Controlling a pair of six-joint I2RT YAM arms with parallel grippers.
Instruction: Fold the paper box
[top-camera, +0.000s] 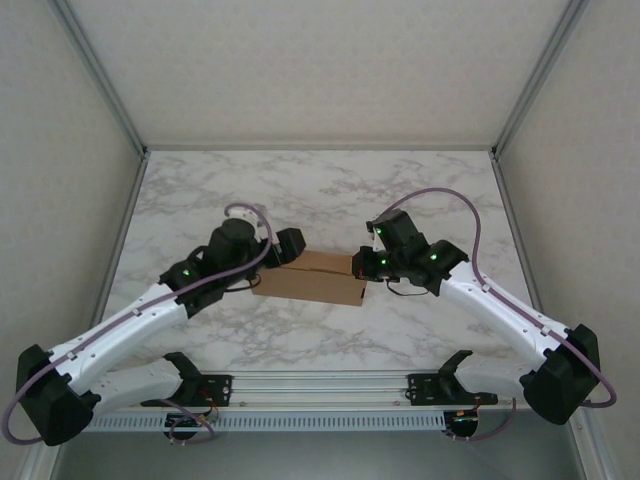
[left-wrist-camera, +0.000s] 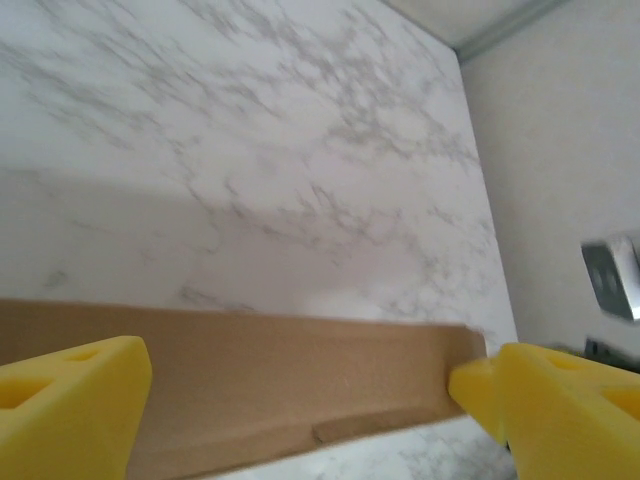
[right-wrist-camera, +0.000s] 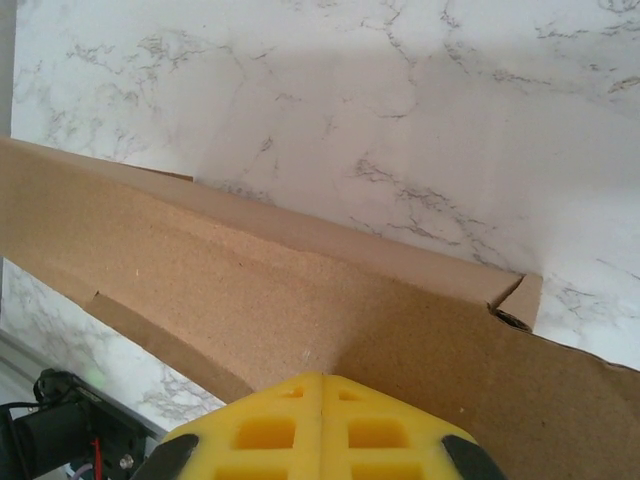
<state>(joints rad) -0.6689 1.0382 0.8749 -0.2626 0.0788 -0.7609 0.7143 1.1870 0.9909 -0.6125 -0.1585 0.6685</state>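
Note:
The paper box (top-camera: 310, 280) is plain brown cardboard, standing as a raised box in the middle of the marble table. My left gripper (top-camera: 282, 256) is at its back left end. In the left wrist view its yellow fingers (left-wrist-camera: 70, 410) stand wide apart over the paper box (left-wrist-camera: 290, 375), so the left gripper (left-wrist-camera: 300, 378) is open, and the right fingertip sits at the box's end corner. My right gripper (top-camera: 361, 266) is at the box's right end. It is shut (right-wrist-camera: 320, 385), with nothing between the fingers and its tips resting against the cardboard panel (right-wrist-camera: 250, 290).
The white marble table (top-camera: 330, 190) stretches behind and in front of the box. Pale enclosure walls with metal corner posts (top-camera: 120, 120) close in the sides and back. The arm bases and a rail (top-camera: 320, 395) run along the near edge.

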